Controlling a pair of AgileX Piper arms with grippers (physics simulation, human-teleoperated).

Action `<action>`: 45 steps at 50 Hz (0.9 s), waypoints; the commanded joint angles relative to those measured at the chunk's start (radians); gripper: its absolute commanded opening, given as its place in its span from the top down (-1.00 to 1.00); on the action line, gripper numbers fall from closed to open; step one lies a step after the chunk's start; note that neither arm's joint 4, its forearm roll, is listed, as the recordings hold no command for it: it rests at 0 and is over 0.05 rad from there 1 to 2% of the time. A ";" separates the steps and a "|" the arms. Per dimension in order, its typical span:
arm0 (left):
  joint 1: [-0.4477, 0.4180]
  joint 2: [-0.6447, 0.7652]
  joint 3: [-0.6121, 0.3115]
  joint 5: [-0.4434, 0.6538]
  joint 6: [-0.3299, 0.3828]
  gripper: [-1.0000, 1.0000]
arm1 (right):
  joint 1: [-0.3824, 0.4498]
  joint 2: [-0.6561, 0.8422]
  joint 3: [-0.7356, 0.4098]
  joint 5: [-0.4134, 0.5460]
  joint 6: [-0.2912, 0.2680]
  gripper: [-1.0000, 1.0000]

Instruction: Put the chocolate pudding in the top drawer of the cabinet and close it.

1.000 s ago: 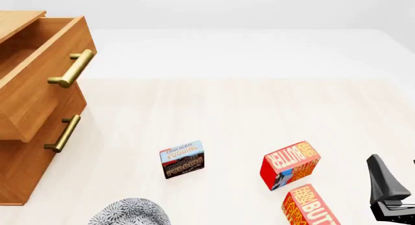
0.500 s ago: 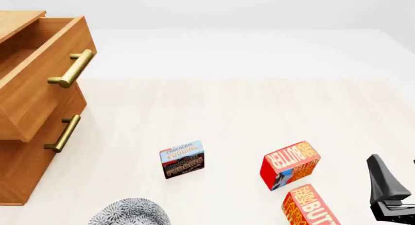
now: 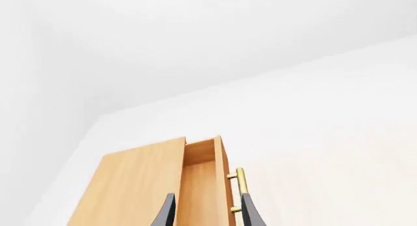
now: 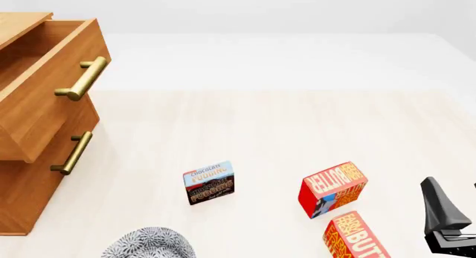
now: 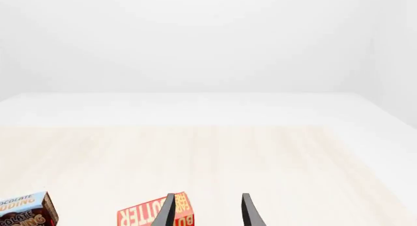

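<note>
Pale wood-grain tabletop (image 4: 282,130) runs out to a plain white backdrop, and the chocolate pudding (image 4: 209,182) lies on it near the front edge, a little left of centre, its lettered face up, untouched by either arm. To its right, well apart, a red-orange butter box (image 4: 333,189) stands tilted, with a second butter box (image 4: 355,235) just in front of it at the lower edge. Left of the pudding and nearer the camera, a grey patterned rounded object (image 4: 149,244) pokes into view, cut off by the frame. Far to the left stands the cabinet (image 4: 30,174); its top drawer (image 4: 44,85) is pulled out, brass bar handle (image 4: 83,78) facing the table, while the drawer below is shut. The right gripper (image 5: 206,211) hangs at the table's right front, its fingers set apart with nothing between them, one butter box visible past its tips. The left gripper (image 3: 207,214) points at the open drawer, fingers likewise spread and holding nothing.
</note>
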 commanded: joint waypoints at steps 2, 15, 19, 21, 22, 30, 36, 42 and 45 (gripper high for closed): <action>0.017 0.131 -0.132 0.172 -0.038 -1.00 | 0.000 0.000 0.000 0.000 0.000 -1.00; 0.030 0.206 -0.128 0.247 -0.130 -1.00 | 0.000 0.000 0.000 0.000 0.000 -1.00; 0.066 0.229 -0.084 0.251 -0.119 -1.00 | 0.000 0.000 0.000 0.000 0.000 -1.00; 0.067 0.233 -0.053 0.235 -0.128 -1.00 | 0.000 0.000 0.000 0.000 0.000 -1.00; 0.063 0.235 -0.044 0.230 -0.126 -1.00 | 0.000 0.000 0.000 0.000 0.000 -1.00; 0.052 0.282 -0.029 0.205 -0.176 -1.00 | 0.000 0.000 0.000 0.000 0.000 -1.00; 0.077 0.296 0.022 0.179 -0.176 -1.00 | 0.000 0.000 0.000 0.000 0.000 -1.00; 0.037 0.292 0.047 0.153 -0.228 -1.00 | 0.000 0.000 0.000 0.000 0.000 -1.00; 0.048 0.300 0.073 0.130 -0.220 -1.00 | 0.000 0.000 0.000 0.000 0.000 -1.00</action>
